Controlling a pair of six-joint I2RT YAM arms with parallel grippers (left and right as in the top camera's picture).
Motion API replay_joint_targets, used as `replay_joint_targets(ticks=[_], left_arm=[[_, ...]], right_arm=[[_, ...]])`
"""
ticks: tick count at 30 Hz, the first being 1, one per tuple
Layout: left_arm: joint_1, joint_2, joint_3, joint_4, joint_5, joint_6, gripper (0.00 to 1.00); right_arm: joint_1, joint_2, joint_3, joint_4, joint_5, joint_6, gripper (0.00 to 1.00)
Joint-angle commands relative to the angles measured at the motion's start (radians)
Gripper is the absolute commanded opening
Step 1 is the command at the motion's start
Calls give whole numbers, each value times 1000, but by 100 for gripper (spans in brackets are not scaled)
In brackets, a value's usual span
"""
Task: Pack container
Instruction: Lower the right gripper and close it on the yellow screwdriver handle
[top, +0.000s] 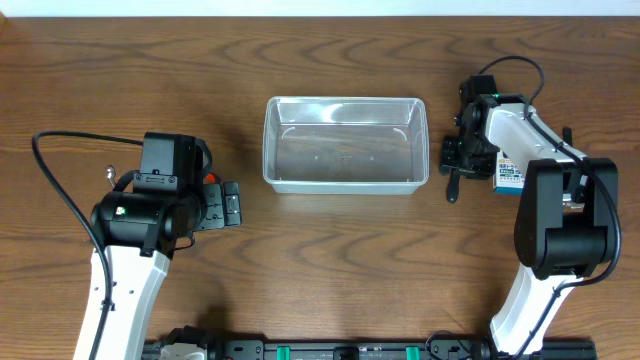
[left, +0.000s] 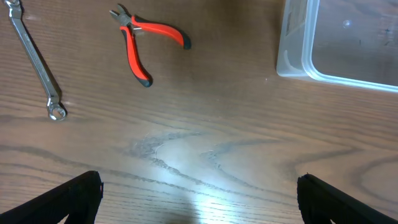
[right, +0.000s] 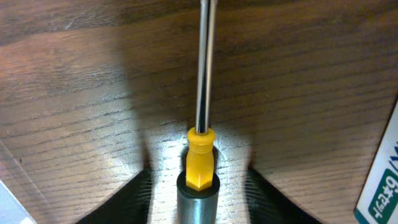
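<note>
Over on the left half of the bench (top: 330, 270), the left gripper (left: 199, 182) hovers well above bare wood with its jaws spread wide and nothing between them. Its wrist camera picks up a silver wrench (left: 34, 59) lying flat, ring end nearest the camera. Just beside it lie red-handled pliers (left: 146, 43), handles splayed and nose pointing away. The two tools sit apart, not touching. From overhead the arm hides both, bar a speck of red and the wrench's silver end.

Moving to the middle, the container (top: 345, 145) sits upright, square to the bench and closer to the far edge than the near one. It's clear plastic with a rounded rim, and there is nothing inside it. One of its corners shows at the top right of the left wrist view, well apart from the pliers.

Now the right side, near the right edge. The right gripper (right: 199, 177) is down at the wood just past the container's right-hand end, and between its jaws lies a screwdriver (right: 200, 149): grey handle, yellow collar, steel shaft running away from the camera. The jaws straddle the handle, parted, with lit wood visible on either side, so there's no grip on it. Just to the right rests a small blue-and-white box (top: 508, 178), beside the gripper.
</note>
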Motion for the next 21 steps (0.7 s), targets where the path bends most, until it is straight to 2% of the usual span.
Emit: replay_joint_targets(ticks=[1, 9, 12, 16, 21], left_arm=[[6, 0, 17, -3, -8, 2, 98], [6, 0, 17, -3, -8, 2, 98], [6, 0, 17, -3, -8, 2, 98], [6, 0, 17, -3, -8, 2, 98], [6, 0, 17, -3, -8, 2, 98]], right_arm=[[-3, 26, 5, -2, -5, -3, 40], [-3, 26, 5, -3, -5, -3, 33], [-3, 26, 5, -7, -5, -3, 23], [-3, 26, 5, -11, -5, -3, 22], [-3, 26, 5, -10, -5, -3, 9]])
